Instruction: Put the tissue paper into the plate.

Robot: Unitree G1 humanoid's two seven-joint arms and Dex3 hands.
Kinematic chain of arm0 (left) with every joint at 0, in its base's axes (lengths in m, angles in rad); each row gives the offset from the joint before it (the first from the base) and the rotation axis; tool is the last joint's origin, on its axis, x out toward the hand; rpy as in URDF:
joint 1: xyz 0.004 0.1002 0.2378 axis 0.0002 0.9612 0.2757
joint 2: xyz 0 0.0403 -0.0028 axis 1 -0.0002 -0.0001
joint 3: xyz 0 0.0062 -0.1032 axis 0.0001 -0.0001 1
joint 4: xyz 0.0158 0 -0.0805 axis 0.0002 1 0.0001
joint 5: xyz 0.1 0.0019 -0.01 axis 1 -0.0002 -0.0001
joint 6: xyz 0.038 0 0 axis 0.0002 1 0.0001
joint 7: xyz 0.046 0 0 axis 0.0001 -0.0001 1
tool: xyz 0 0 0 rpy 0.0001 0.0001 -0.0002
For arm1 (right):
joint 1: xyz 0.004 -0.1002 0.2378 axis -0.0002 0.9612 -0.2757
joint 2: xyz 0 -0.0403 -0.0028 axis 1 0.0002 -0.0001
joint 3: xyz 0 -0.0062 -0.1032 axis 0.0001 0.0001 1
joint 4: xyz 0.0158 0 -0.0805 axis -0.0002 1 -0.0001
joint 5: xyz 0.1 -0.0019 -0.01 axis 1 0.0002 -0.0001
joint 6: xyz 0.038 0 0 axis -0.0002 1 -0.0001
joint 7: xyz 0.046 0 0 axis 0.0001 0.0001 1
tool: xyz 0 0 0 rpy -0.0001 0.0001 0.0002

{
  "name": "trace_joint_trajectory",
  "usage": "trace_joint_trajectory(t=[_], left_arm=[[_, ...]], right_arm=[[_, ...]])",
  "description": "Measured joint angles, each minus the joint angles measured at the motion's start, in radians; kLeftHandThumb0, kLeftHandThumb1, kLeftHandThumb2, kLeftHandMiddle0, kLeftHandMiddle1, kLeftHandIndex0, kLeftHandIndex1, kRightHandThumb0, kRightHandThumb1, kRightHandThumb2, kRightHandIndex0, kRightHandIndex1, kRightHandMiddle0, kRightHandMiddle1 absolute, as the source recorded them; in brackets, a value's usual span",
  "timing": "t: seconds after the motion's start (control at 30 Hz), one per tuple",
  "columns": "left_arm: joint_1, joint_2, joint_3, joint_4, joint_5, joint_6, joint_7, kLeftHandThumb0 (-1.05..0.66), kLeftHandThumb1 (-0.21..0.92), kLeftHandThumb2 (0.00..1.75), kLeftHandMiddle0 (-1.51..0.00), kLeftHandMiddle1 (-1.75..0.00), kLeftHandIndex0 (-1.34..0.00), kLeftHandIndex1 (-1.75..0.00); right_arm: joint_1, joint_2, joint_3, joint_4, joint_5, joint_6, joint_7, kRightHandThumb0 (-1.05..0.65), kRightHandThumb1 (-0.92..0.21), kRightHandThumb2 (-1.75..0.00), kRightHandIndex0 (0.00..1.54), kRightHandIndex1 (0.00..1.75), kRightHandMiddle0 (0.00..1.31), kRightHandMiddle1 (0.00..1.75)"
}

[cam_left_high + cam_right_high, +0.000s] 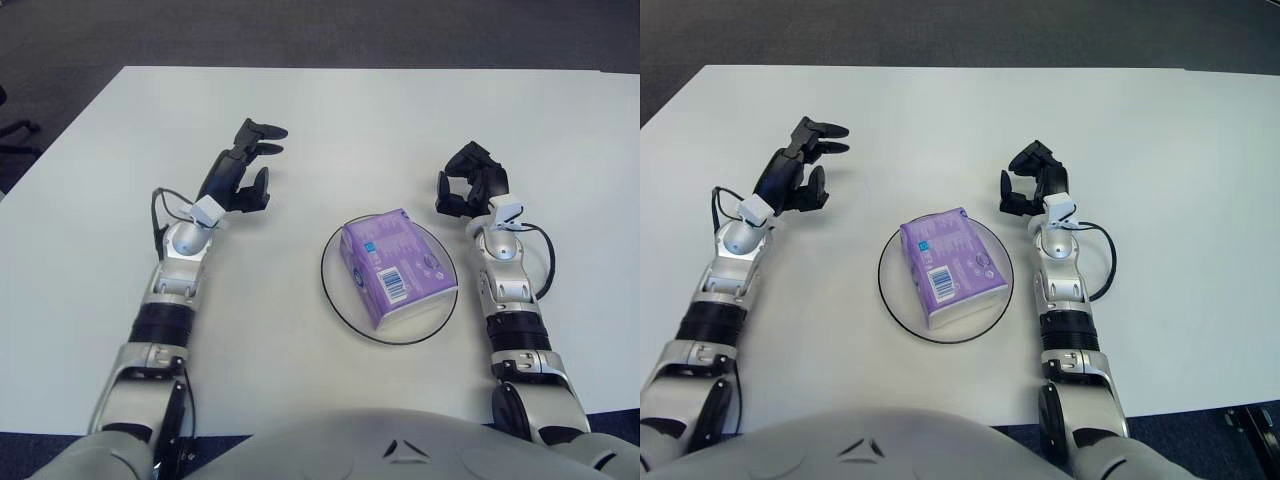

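Observation:
A purple tissue pack [393, 264] lies inside the clear, dark-rimmed plate [340, 304] at the table's middle, with its barcode label facing up. My left hand [247, 167] hovers well to the left of the plate, fingers spread and holding nothing. My right hand [468, 182] shows just beyond the plate's right side, fingers curled with nothing in them.
The white table [330, 110] stretches around the plate, with its far edge against dark carpet [300, 30]. A black cable [545, 262] loops beside my right forearm.

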Motion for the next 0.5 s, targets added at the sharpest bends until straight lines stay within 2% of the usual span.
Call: trace_joint_trajectory(t=[0.27, 0.5], left_arm=[[0.015, -0.082, 0.06, -0.071, -0.07, 0.145, 0.104, -0.41, 0.57, 1.0, -0.92, -1.75, -0.42, -1.75], [0.024, -0.111, 0.078, -0.093, -0.125, 0.233, 0.124, -0.42, 0.52, 1.07, -1.12, -1.75, -0.46, -1.75]], right_arm=[[0.001, 0.0, -0.004, 0.001, 0.0, -0.001, 0.005, -0.48, -0.33, -1.3, 1.28, 1.75, 0.6, 1.75], [0.001, -0.002, -0.007, 0.003, 0.0, -0.001, 0.006, -0.47, -0.34, -1.29, 1.29, 1.75, 0.6, 1.75]])
